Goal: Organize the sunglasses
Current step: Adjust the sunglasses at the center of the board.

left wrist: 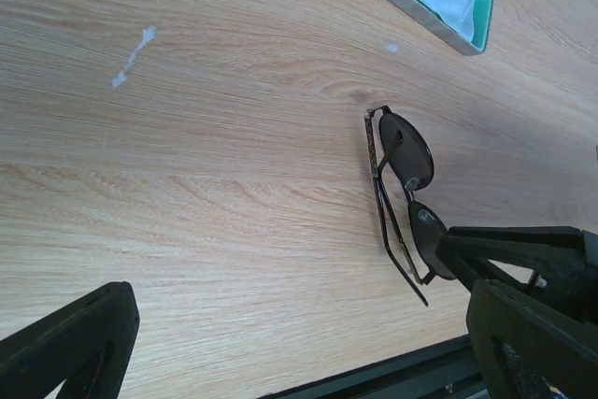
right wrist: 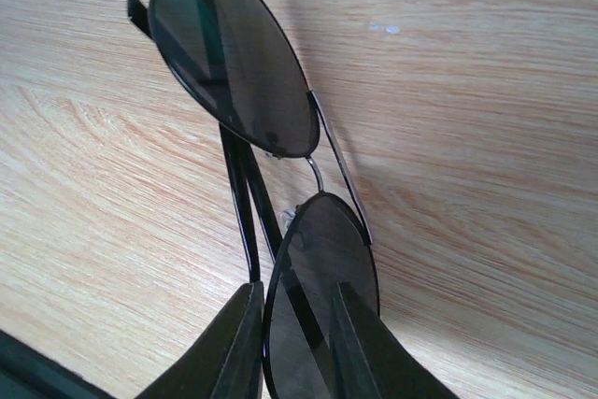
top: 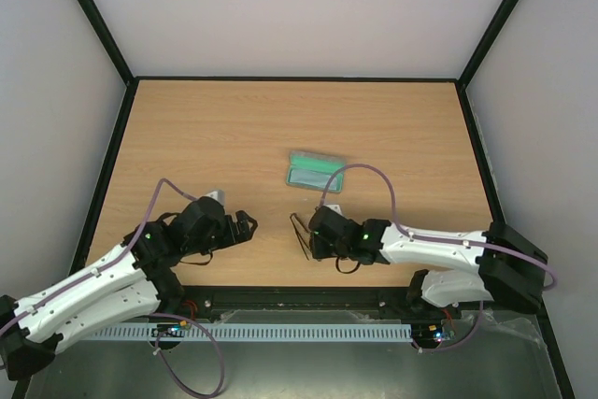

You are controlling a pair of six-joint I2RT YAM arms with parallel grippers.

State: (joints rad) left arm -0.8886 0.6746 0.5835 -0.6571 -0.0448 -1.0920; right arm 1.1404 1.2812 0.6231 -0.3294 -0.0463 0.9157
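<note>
Sunglasses [right wrist: 234, 67] are pinched at one lens by the right end effector [right wrist: 299, 329], beside the near edge of the bench [top: 234, 128]; the left end effector [top: 249, 224] is spread, apart leftward.

Sunglasses [right wrist: 234, 63] in my right gripper [right wrist: 297, 292]
I see its dark fingers [right wrist: 234, 343] closed on the near lens, with the wooden table [right wrist: 467, 137] underneath.

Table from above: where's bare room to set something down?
Bare: the table beyond the glasses case, and either side of it. Crowded: near middle, where the right hand grips the sunglasses opposite the left hand.
</note>
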